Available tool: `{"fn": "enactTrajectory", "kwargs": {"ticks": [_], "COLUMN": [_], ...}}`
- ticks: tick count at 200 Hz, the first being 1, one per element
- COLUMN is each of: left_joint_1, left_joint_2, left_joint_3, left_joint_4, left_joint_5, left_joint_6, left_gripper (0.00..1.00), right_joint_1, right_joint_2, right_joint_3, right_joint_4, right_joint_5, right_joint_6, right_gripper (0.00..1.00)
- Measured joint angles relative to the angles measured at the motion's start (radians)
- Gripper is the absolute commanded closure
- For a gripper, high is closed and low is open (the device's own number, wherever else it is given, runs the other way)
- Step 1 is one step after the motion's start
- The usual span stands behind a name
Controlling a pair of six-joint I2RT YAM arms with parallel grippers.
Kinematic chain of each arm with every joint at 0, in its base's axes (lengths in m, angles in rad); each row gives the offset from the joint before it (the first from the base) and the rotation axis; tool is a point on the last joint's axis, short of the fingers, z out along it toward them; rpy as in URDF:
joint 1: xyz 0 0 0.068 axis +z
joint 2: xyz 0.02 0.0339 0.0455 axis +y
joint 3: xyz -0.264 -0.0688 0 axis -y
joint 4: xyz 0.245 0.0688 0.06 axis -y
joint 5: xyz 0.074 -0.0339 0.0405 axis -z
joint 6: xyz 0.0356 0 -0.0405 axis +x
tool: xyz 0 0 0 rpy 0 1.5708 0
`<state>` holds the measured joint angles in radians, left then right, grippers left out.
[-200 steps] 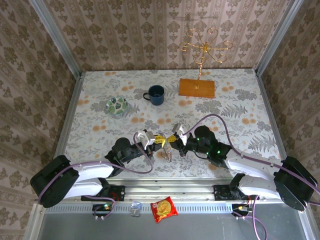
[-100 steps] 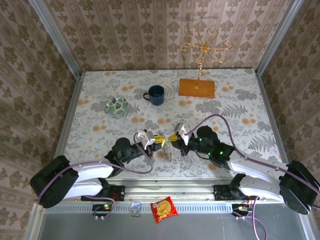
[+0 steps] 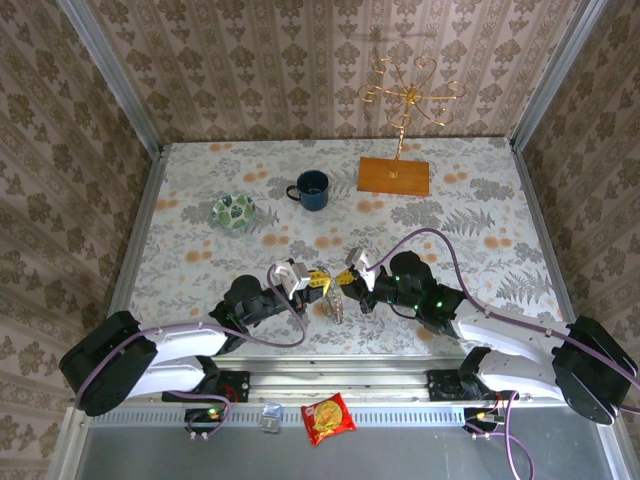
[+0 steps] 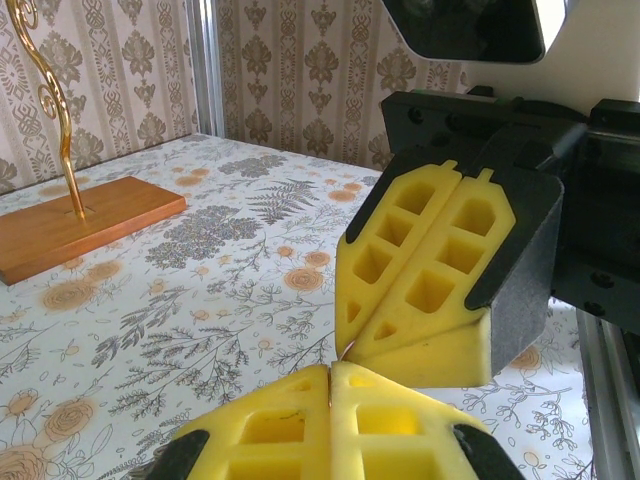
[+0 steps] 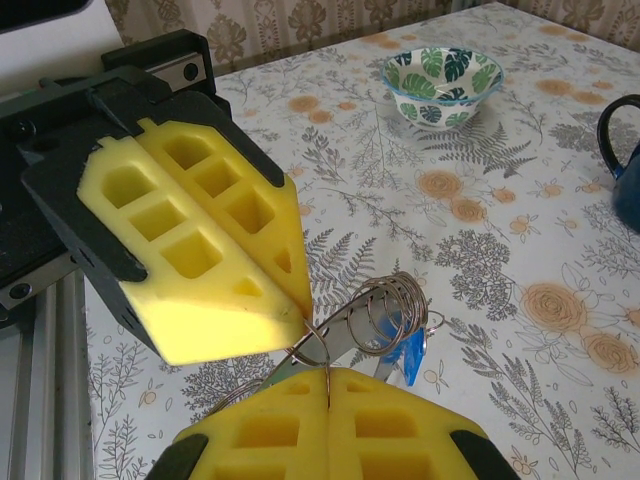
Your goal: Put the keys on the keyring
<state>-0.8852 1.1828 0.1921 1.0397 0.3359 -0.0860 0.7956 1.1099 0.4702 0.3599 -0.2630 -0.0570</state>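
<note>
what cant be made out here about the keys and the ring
- green key: not made out; in the right wrist view a blue key head peeks from behind the keyring coils
- top view: ring too small to read where the arms meet
- left wrist view: right gripper fingers hide the ring, bar a wire sliver
- mug: cut off by the right wrist view's right edge

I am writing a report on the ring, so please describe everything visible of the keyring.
The keyring is a shiny grey metal coil of several wire turns, tilted on edge. The left gripper and the right gripper, both shut, appear to pinch its near end. A blue key hangs under its far side. Whether it touches the table is unclear.
</note>
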Motion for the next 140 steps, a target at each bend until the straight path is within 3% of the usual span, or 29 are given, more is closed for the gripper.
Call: {"fn": "enactTrajectory", "kwargs": {"ticks": [140], "left_joint_1": [-0.004], "left_joint_2": [0.000], "left_joint_3": [0.000], "left_joint_4": [0.000], "left_joint_5": [-0.005], "left_joint_6": [0.000], "left_gripper": [1.00], "right_joint_1": [0.000], "right_joint_2": [0.016], "right_joint_3": [0.000], "right_joint_4": [0.005], "right_joint_5": [-0.011], "right_joint_6": [0.000], "right_gripper": [1.00]}}
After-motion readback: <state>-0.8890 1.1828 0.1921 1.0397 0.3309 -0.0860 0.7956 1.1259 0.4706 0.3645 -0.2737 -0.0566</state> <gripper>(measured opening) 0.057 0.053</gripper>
